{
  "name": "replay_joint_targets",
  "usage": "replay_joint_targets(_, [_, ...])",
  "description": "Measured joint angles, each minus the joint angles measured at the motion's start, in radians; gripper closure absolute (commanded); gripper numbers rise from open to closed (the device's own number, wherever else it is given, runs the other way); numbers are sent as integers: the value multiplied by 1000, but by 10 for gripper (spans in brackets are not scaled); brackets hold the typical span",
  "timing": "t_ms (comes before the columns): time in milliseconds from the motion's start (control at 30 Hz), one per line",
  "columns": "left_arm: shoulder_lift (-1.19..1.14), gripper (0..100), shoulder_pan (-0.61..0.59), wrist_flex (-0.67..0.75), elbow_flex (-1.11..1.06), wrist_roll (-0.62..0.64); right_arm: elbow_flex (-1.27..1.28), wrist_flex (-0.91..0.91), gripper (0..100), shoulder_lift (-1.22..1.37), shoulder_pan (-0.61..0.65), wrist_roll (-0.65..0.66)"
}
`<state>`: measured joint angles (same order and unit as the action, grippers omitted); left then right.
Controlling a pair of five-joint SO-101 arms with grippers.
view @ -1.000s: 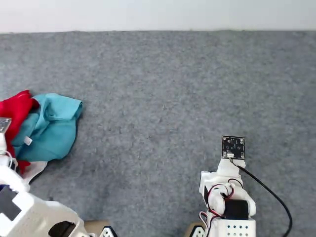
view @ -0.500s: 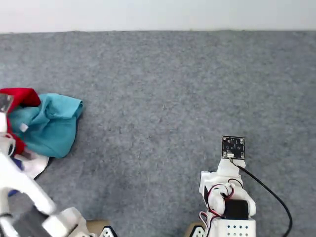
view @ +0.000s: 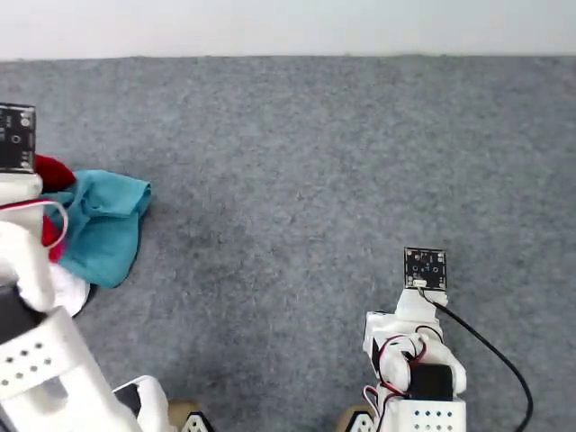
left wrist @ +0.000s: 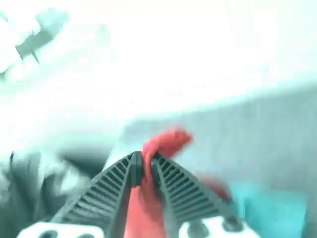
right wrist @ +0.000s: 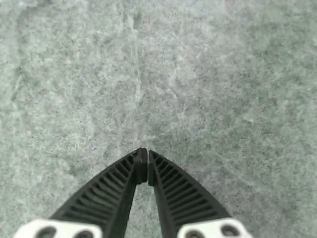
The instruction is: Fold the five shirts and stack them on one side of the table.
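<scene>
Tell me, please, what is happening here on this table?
The left arm has its jaws shut on a red shirt, at a crumpled heap by the left edge of the grey table in the high view. A teal shirt and a white cloth also lie in that heap. The right arm sits at the near edge, its jaws shut on nothing above bare table. No shirt looks folded yet.

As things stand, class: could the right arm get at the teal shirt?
Probably not: the right gripper sits shut over grey table, the teal shirt far across by the left arm.
</scene>
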<state>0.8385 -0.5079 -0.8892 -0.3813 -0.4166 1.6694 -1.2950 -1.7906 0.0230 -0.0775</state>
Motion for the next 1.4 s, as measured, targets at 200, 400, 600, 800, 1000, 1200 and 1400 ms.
replay_joint_targets(200, [14, 987, 146, 267, 51, 94, 0, 0, 984, 0, 0, 0])
replay_joint_targets(400, [14, 987, 334, 479, 144, 54, 0, 0, 984, 0, 0, 0])
replay_joint_targets(600, [25, 987, 516, 468, 158, -157, 0, 0, 984, 0, 0, 0])
replay_joint_targets(800, [28, 987, 483, 230, 158, -180, 0, 0, 984, 0, 0, 0])
replay_joint_targets(1000, [28, 987, 425, -81, 158, -180, 0, 0, 984, 0, 0, 0])
replay_joint_targets(1200, [28, 986, 416, -417, 137, -180, 0, 0, 984, 0, 0, 0])
replay_joint_targets(1400, [28, 986, 394, -512, -114, -180, 0, 0, 984, 0, 0, 0])
